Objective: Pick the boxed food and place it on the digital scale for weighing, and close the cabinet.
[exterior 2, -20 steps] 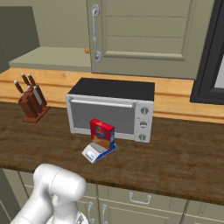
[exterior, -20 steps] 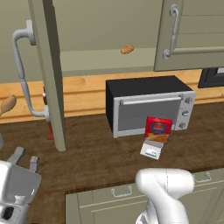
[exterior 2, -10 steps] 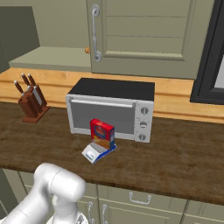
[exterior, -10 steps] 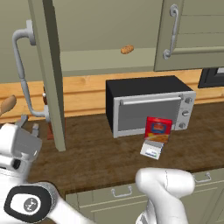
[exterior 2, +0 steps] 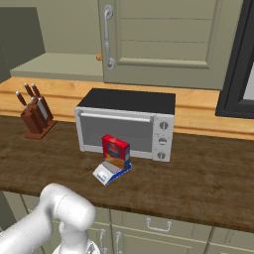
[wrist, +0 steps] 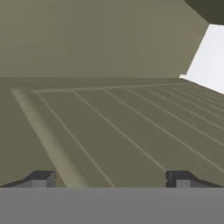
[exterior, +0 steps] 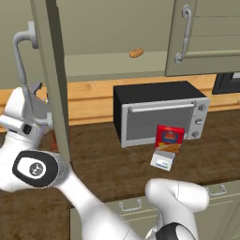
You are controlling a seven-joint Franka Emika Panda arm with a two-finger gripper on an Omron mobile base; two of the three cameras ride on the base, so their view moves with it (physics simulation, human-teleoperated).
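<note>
The boxed food [exterior: 169, 139] is a red box standing upright on the digital scale [exterior: 162, 161], in front of the toaster oven; both also show in the right base view, the box [exterior 2: 116, 151] on the scale [exterior 2: 105, 173]. The cabinet has its left door [exterior: 52, 79] swung open, edge toward me, and its right door [exterior: 208, 37] closed. My gripper [exterior: 37, 91] is on the far left, by the open door's outer face near its handle [exterior: 21, 61]. In the hand view the gripper [wrist: 110, 181] is open, nothing between its fingertips [wrist: 41, 179], facing the panelled door [wrist: 113, 122].
A black and silver toaster oven [exterior: 159, 112] stands at the back of the wooden counter [exterior 2: 198, 173]. A knife block [exterior 2: 34, 116] stands at the left. A small brown lump [exterior: 136, 53] lies on the open cabinet's shelf. Drawer fronts [exterior 2: 158, 228] run below the counter edge.
My hand has risen from low at the left up alongside the open door's outer face. The box, scale and doors have not moved.
</note>
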